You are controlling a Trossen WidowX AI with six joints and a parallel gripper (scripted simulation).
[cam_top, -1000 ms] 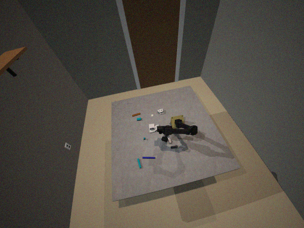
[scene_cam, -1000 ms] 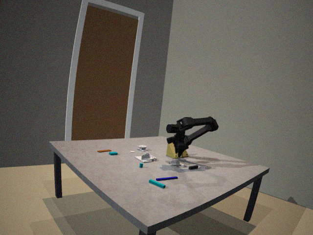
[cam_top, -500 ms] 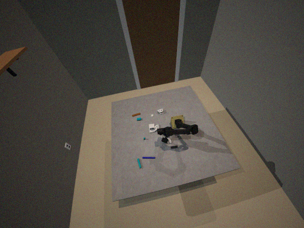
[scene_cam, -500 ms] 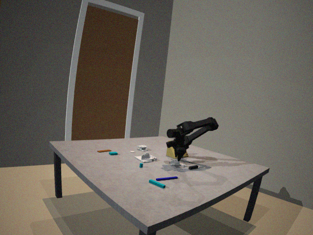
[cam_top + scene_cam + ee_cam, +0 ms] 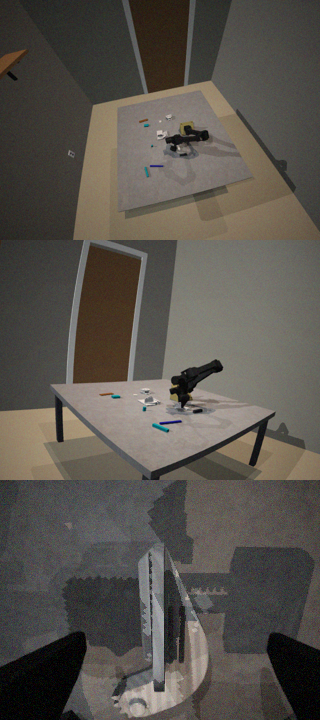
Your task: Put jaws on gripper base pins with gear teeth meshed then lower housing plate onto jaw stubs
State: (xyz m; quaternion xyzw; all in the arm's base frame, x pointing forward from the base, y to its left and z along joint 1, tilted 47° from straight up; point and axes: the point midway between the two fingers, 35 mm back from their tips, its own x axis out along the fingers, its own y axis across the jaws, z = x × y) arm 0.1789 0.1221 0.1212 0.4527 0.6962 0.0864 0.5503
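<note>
Grey mottled table (image 5: 134,188) (image 5: 108,420), rectangular: one. Clock places follow the top view, centred on the gear-toothed jaw.

Black jointed arm (image 5: 191,139) (image 5: 204,369): one. Yellow base (image 5: 183,130) (image 5: 173,397), flat-faced: one, between 12 and 1.

Gripper (image 5: 176,149) (image 5: 183,406) (image 5: 176,641): one; two tapered fingers, wide apart, clamped on nothing.

White flat-plated part (image 5: 159,138) (image 5: 141,401), upright piece aboard: one, 10.

White gear-toothed jaw (image 5: 179,148) (image 5: 177,405) (image 5: 197,655), curved, ridged: one, seen between the fingers.

White compact part (image 5: 168,116) (image 5: 145,390): one, 11.

Bars: blue (image 5: 156,166) (image 5: 170,422) and teal (image 5: 146,171) (image 5: 160,427), 8; orange-brown (image 5: 143,120) (image 5: 106,394), 10.

Blocks: black (image 5: 183,154) (image 5: 197,411), 6; teal (image 5: 146,125) (image 5: 115,396), 10.

Small teal cube (image 5: 151,145) (image 5: 144,408): one, 9.
</note>
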